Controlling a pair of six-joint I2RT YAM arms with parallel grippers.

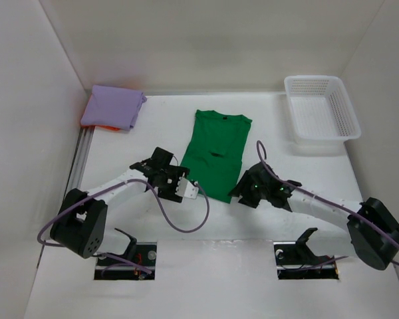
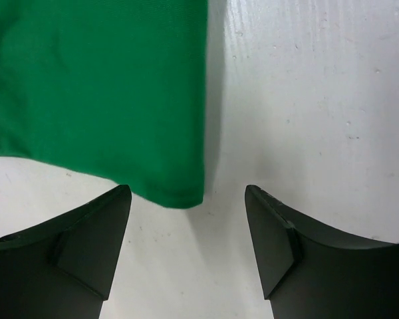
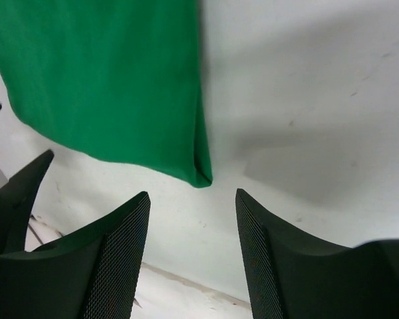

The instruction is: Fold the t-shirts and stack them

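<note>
The green t-shirt (image 1: 216, 151) lies flat mid-table, sleeves folded in, collar away from me. My left gripper (image 1: 191, 191) is open at its near left corner; in the left wrist view (image 2: 187, 199) that corner of the green shirt (image 2: 106, 86) sits just ahead of the fingertips. My right gripper (image 1: 239, 190) is open at the near right corner; the right wrist view (image 3: 192, 194) shows that corner of the green shirt (image 3: 113, 73) just ahead of the open jaws. The lavender t-shirt (image 1: 112, 106) lies folded at the back left on the orange t-shirt (image 1: 106, 127), which shows only as an edge.
A white lattice basket (image 1: 321, 107) stands at the back right corner. White walls close in the table on three sides. A metal rail (image 1: 80, 156) runs along the left edge.
</note>
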